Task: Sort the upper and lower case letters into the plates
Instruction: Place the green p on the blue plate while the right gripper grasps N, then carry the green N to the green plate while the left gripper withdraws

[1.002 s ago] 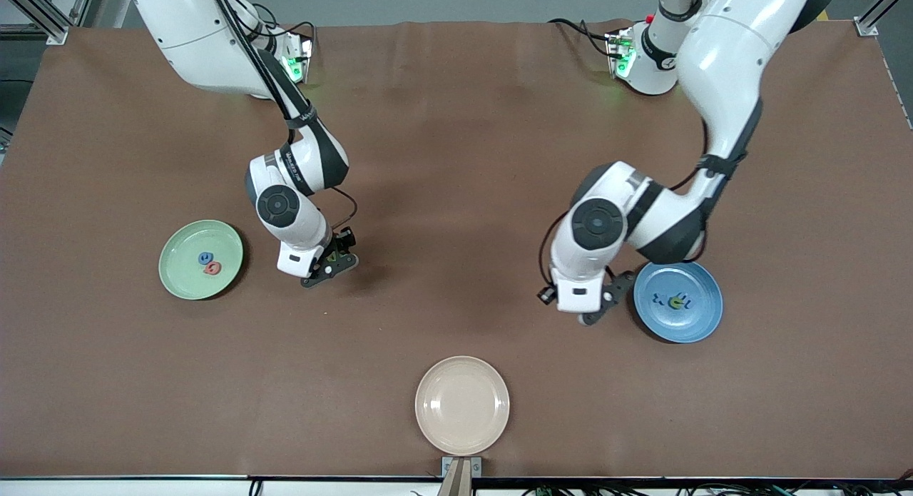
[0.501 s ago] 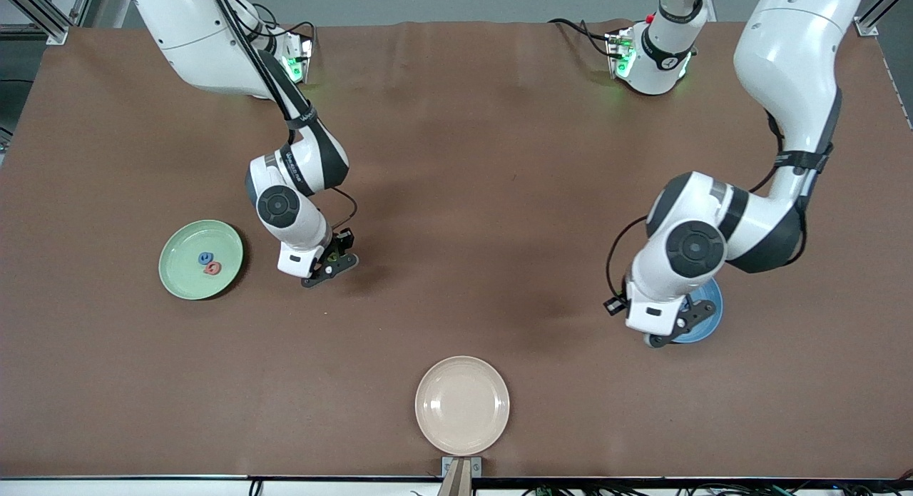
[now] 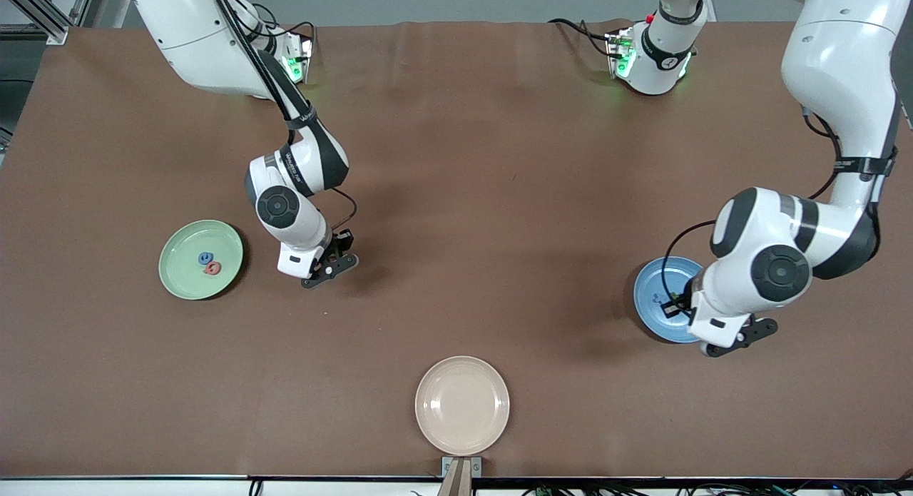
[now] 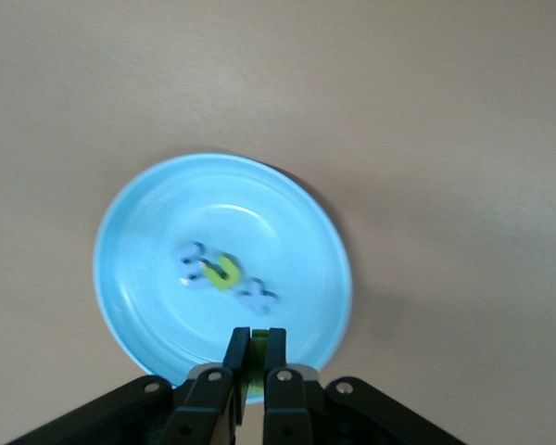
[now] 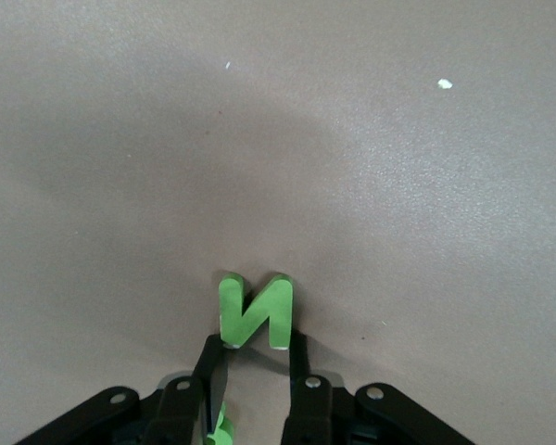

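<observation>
The right gripper [image 3: 332, 266] hangs low over bare brown table [image 3: 456, 160], at mid-height of the front view, beside the mint green plate [image 3: 178, 285] on the side toward the table's middle. In the right wrist view its two fingers [image 5: 296, 366] are drawn in against the feet of a green letter N [image 5: 255, 311], which stands upright between the tips. Whether the N touches the table cannot be told.

The green plate lies toward the right arm's end of the table. It holds a blue letter [image 3: 205, 257] and a red letter [image 3: 212, 268], touching or nearly so. Both are too small to read.

The left gripper [image 3: 742, 334] is over the edge of the blue plate [image 3: 653, 296], at the lower part of the front view toward the left arm's end. The arm covers part of that plate there. In the left wrist view the fingers [image 4: 276, 348] stand almost together, and a thin green piece [image 4: 257, 345] shows in the slit between them. It is probably a letter, but too little of it shows to be sure. In the plate [image 4: 167, 213] three letters lie bunched near the middle: a yellow-green one [image 4: 222, 272] between two pale blue ones [image 4: 193, 264] [image 4: 258, 297].

A cream plate [image 3: 428, 403] sits at the bottom centre of the front view, nearest the camera and well apart from both other plates.
</observation>
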Robot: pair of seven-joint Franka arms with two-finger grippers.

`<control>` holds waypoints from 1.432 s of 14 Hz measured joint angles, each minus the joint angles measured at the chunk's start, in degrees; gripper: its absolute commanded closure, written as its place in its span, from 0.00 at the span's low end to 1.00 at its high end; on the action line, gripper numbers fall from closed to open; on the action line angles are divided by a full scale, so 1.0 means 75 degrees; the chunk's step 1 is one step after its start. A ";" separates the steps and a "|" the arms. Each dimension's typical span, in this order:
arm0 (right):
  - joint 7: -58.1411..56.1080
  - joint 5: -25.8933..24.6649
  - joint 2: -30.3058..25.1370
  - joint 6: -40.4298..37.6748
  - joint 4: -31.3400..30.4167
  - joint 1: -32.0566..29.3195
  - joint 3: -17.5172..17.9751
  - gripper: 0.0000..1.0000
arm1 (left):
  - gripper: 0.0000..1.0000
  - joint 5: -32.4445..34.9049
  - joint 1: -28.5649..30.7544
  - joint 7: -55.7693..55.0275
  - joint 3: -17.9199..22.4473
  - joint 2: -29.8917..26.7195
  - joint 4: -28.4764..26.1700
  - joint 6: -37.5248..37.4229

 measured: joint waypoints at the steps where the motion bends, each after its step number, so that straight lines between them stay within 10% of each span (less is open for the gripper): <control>1: 0.0000 0.0000 0.0003 0.0000 0.0006 0.0000 -0.0001 0.71 | 0.99 0.0000 0.0144 0.0155 0.0003 0.0021 -0.0036 0.0018; 6: 0.0001 0.0006 0.0020 0.0000 0.0122 -0.0006 -0.0012 0.56 | 0.79 0.0103 0.0604 0.0390 0.0014 0.0348 -0.0566 0.1136; 9: 0.0001 0.0006 0.0024 -0.0005 0.0202 -0.0007 -0.0013 0.56 | 0.02 0.0422 0.0642 0.0390 0.0027 0.0420 -0.0861 0.1500; 15: 0.0001 0.0006 0.0320 -0.0006 0.0486 0.0003 0.0006 0.55 | 0.01 0.0462 0.0639 0.0389 -0.0002 0.0253 -0.0809 0.1554; 20: 0.0001 0.0006 0.0323 -0.0037 0.0534 0.0003 -0.0001 0.80 | 0.01 0.0462 0.0615 0.0389 -0.0164 -0.0311 -0.0703 0.1419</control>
